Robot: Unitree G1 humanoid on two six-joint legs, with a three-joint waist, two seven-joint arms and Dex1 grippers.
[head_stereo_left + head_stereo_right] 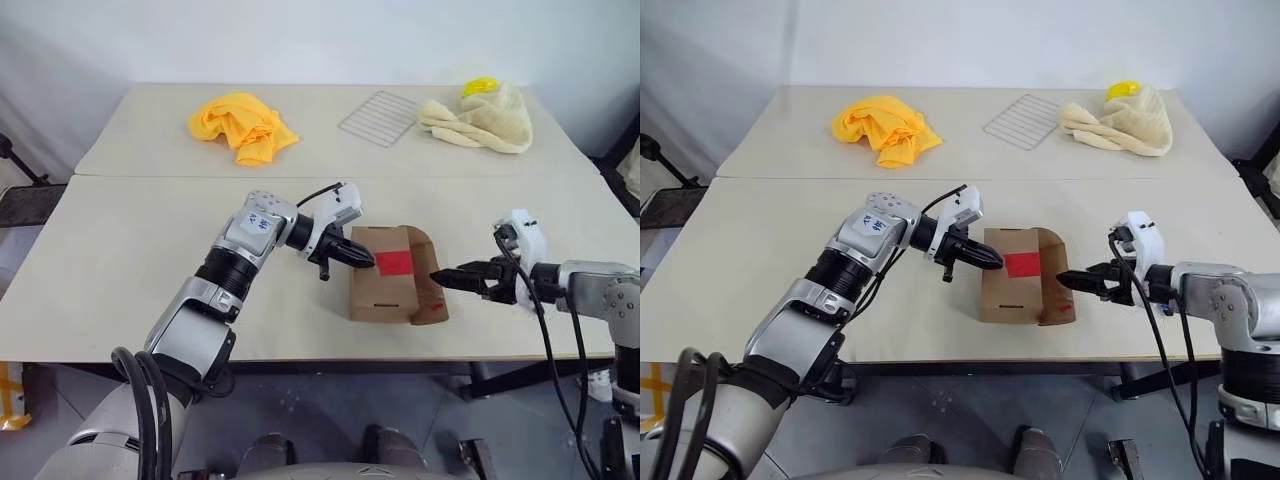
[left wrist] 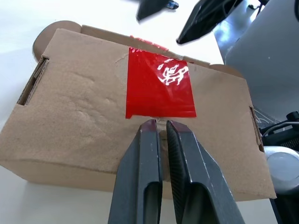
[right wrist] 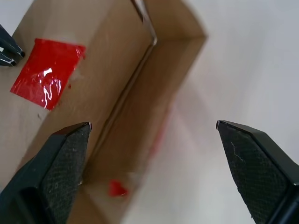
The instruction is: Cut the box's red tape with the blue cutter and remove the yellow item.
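**Red tape under closed pincer as box flap hangs open**

Cardboard is taking pressure as the left pincer (image 1: 362,258), fingers together and holding nothing, is resting its tips on the box (image 1: 385,290) at the near edge of the red tape (image 1: 394,263). The right pincer (image 1: 447,277), fingers standing wide apart and empty, is hovering just beside the opened flap. Judging from this, a hard push from the left tips could skid the light box across the surface (image 1: 130,260), and the wide right fingers could snag or crush the loose flap while reaching inside. The left wrist view is showing the tips touching the tape's edge; the right wrist view is showing the flap's shadowed interior, where no yellow item can be made out.
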